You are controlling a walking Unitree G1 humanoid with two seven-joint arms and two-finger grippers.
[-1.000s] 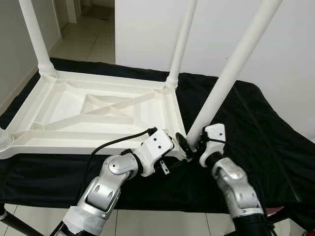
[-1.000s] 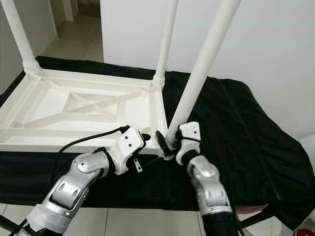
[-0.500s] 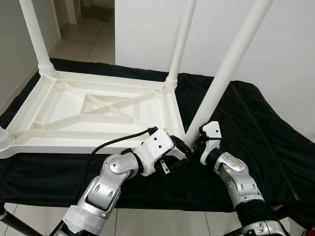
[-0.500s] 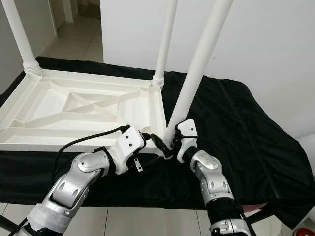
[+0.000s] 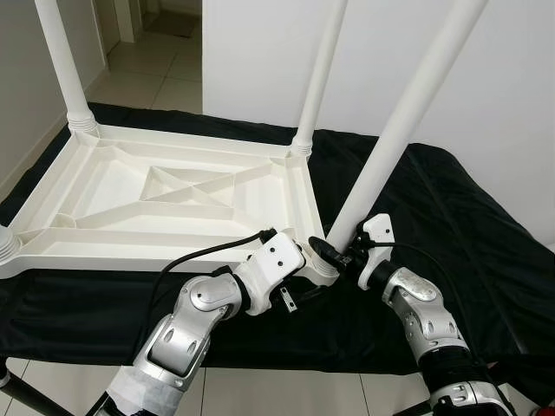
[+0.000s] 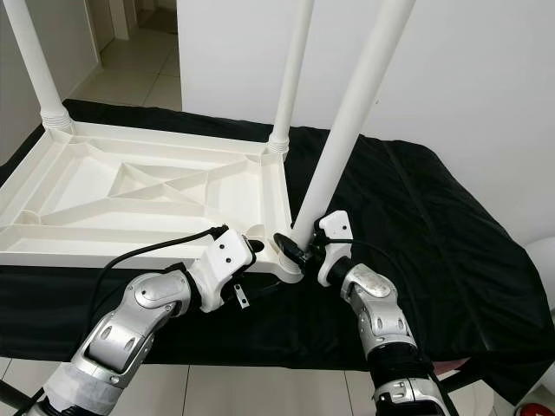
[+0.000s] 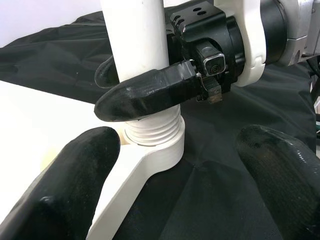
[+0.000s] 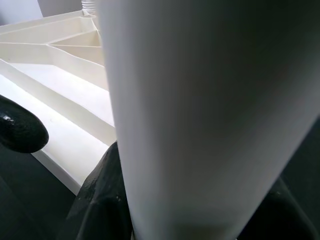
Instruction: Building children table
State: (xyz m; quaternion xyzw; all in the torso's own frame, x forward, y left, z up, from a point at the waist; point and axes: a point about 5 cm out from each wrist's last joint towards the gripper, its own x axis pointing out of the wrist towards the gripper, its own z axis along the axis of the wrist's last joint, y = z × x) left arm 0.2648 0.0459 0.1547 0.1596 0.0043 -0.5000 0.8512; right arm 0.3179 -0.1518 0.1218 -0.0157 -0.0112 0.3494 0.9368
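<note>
A white plastic children's table (image 5: 173, 195) lies upside down on a black cloth. A long white leg (image 5: 399, 130) leans to the right, its threaded end (image 7: 152, 131) sitting in the near right corner socket (image 7: 160, 155). My right gripper (image 5: 340, 253) is shut on this leg just above the thread, and one of its black fingers (image 7: 145, 92) crosses the front of the leg. My left gripper (image 7: 175, 150) is open, with a finger on each side of the corner socket, not touching it.
Two legs stand upright in the far corners (image 5: 65, 69) (image 5: 319, 78). A further leg base shows at the near left corner (image 5: 4, 247). The black cloth (image 5: 468, 225) covers the work surface and extends well to the right. Tiled floor lies beyond, and a white wall behind.
My right wrist has turned and its forearm has swung lower while keeping hold of the leg. The leg's tilt has shifted slightly. The left arm has barely moved.
</note>
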